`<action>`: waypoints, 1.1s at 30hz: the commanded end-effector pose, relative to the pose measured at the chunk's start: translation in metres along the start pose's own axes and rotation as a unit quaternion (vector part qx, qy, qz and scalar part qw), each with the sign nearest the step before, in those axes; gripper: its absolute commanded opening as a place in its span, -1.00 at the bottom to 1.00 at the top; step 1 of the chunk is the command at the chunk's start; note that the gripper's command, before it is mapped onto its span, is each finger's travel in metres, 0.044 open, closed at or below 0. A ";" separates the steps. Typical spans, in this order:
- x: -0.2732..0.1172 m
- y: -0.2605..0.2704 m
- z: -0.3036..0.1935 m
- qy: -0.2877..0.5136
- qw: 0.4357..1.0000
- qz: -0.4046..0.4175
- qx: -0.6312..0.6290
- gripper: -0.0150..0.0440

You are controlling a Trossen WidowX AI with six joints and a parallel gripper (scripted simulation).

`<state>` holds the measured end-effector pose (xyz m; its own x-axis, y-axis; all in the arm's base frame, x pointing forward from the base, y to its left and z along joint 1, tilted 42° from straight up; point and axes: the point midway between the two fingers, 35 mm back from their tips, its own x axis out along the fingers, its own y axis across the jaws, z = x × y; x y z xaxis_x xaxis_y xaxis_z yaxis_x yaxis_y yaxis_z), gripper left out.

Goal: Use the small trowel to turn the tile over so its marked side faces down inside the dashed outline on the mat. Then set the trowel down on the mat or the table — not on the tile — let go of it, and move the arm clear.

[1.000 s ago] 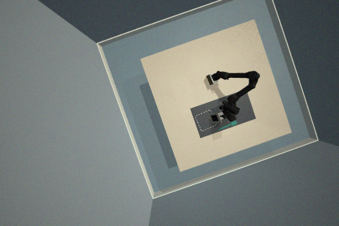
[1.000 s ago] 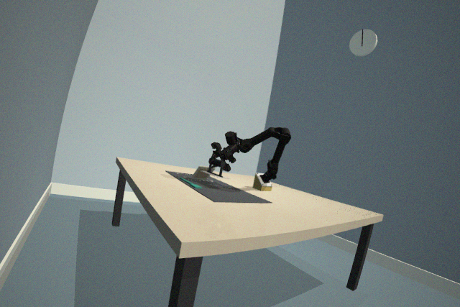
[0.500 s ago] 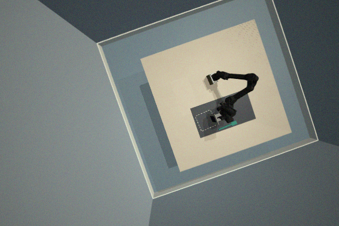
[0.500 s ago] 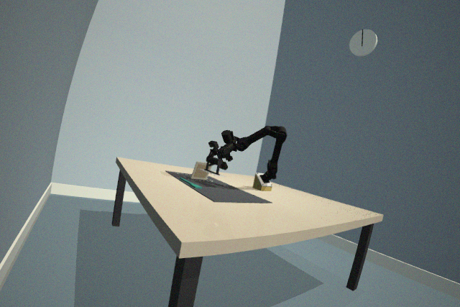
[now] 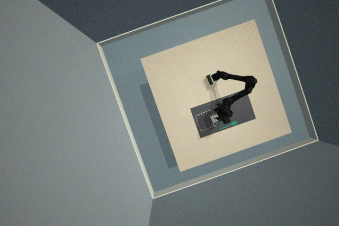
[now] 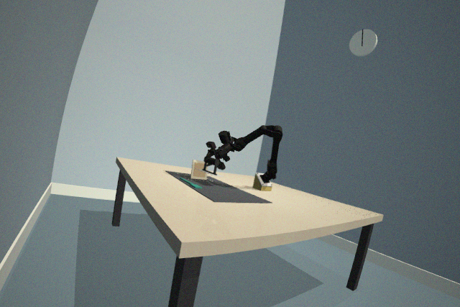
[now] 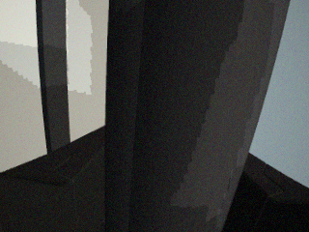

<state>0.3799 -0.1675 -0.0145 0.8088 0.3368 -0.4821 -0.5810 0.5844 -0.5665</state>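
Note:
The tile stands steeply on edge at the arm-side end of the dashed outline. Its tan, pale-rimmed face shows in the exterior view; its marked face is not visible. My gripper is shut on the trowel, whose dark handle fills the middle of the wrist view. The trowel's forked blade is above the mat, close behind the tile on the arm side. Whether blade and tile touch is unclear.
A teal arrow lies along one long side of the mat. The arm's base stands on an olive block beside the mat on the pale table. The arm arches over the mat.

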 end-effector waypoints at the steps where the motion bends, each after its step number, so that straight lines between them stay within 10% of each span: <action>1: -0.001 -0.006 -0.001 -0.001 1.000 -0.007 -0.007 -0.49; 33: -0.021 -0.027 0.059 -0.002 1.000 -0.007 -0.006 -0.49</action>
<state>0.3843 -0.1459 0.0495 0.8146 0.3369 -0.4722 -0.5750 0.5766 -0.5805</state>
